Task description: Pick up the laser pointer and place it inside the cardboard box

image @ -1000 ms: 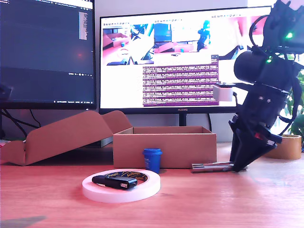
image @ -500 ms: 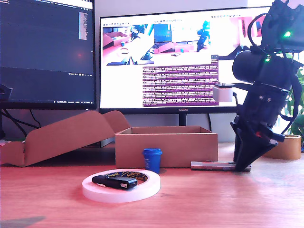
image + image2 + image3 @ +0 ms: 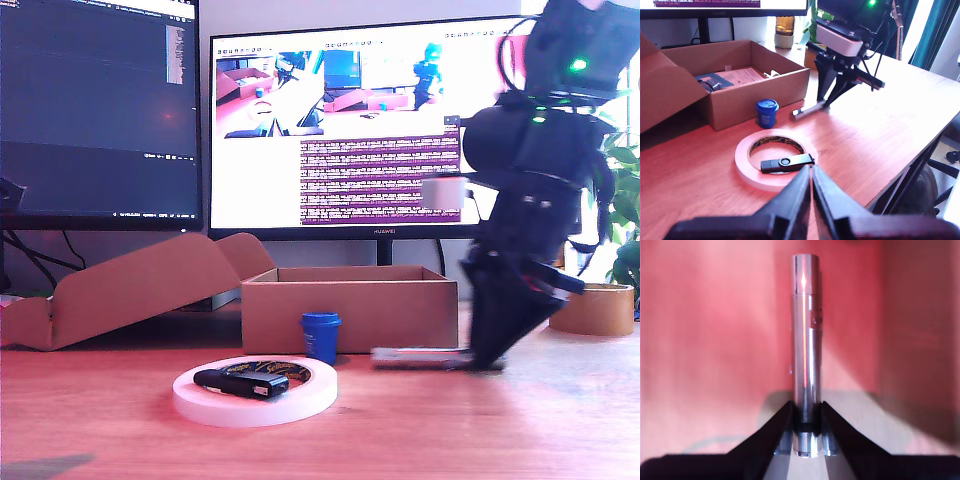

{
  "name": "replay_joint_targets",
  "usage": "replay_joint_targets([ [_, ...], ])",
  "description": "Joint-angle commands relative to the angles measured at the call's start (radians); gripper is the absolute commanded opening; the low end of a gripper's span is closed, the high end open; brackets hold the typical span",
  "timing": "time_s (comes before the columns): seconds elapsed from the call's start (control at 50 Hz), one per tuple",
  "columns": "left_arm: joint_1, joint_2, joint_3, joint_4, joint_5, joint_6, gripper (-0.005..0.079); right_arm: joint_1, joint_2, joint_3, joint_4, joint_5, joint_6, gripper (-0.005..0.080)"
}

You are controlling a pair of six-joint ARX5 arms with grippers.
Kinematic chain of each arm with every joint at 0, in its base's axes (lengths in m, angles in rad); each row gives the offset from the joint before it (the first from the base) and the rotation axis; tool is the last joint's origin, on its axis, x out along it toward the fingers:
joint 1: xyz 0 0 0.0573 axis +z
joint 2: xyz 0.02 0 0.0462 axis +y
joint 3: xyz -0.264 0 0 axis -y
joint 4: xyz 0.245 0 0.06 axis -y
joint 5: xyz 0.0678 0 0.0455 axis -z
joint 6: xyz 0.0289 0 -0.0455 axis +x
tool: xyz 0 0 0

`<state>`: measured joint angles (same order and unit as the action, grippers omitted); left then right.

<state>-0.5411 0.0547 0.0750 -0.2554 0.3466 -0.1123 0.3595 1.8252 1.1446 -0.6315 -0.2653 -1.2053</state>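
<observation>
The silver laser pointer [image 3: 806, 355] is clamped near one end between the fingers of my second gripper [image 3: 806, 432]. In the exterior view that gripper [image 3: 485, 360] points down at the right. It holds the pointer [image 3: 420, 357] level, just at the desk surface in front of the cardboard box [image 3: 350, 315]. The first wrist view shows the same arm [image 3: 840, 45], the pointer [image 3: 810, 108] and the open box [image 3: 765, 87], which has papers inside. My first gripper [image 3: 810, 172] is shut and empty, close to the white tape ring. It is out of the exterior view.
A small blue cup [image 3: 321, 335] stands in front of the box. A white tape ring [image 3: 255, 390] carries a black USB stick [image 3: 240, 382]. A flat cardboard piece with flaps [image 3: 130, 285] lies at the exterior view's left, a brown tape roll [image 3: 595, 308] at its right. Monitors stand behind.
My second arm has swung toward the exterior view's left, carrying the pointer along the desk in front of the box; it is motion-blurred now.
</observation>
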Motion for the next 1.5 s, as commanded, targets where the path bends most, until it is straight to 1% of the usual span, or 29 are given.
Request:
replay_joint_targets([
  [0.0,-0.002,0.004,-0.010,0.008,-0.001,0.009,-0.0021,0.009,-0.028,-0.013,-0.001,-0.026,0.000,-0.0009],
  [0.22,-0.002,0.004,-0.010,0.008,-0.001,0.016,-0.0021,0.013,-0.085,0.045,-0.004,-0.116,0.005,-0.0009],
  [0.34,-0.002,0.004,-0.010,0.008,-0.009,0.016,-0.0021,0.013,-0.095,0.096,0.013,-0.155,0.068,-0.0009],
  [0.42,-0.002,0.004,-0.010,0.008,-0.012,0.016,-0.0021,0.013,-0.095,0.127,0.056,-0.155,0.137,-0.0009],
  [0.62,-0.002,0.004,-0.010,0.008,-0.016,0.016,-0.0021,0.014,-0.094,0.148,0.230,-0.150,0.288,-0.0010],
  [0.76,-0.002,0.004,-0.010,0.008,-0.016,0.016,-0.0021,0.013,-0.082,0.148,0.270,-0.119,0.347,-0.0010],
  [0.86,-0.002,0.004,-0.010,0.009,-0.016,0.016,-0.0021,0.014,-0.059,0.148,0.281,-0.090,0.370,-0.0010],
  [0.98,-0.002,0.004,-0.010,0.009,-0.016,0.016,-0.0021,0.013,-0.034,0.148,0.285,-0.086,0.370,-0.0010],
  [1.1,-0.002,0.004,-0.010,0.008,-0.016,0.016,-0.0021,0.013,-0.007,0.148,0.278,-0.063,0.373,-0.0010],
  [1.4,-0.002,0.004,-0.010,0.008,-0.015,0.015,-0.0021,0.013,0.018,0.148,0.267,-0.056,0.374,-0.0009],
  [1.48,-0.002,0.004,-0.010,0.008,-0.016,0.015,-0.0021,0.013,0.018,0.148,0.254,-0.056,0.374,0.0022],
])
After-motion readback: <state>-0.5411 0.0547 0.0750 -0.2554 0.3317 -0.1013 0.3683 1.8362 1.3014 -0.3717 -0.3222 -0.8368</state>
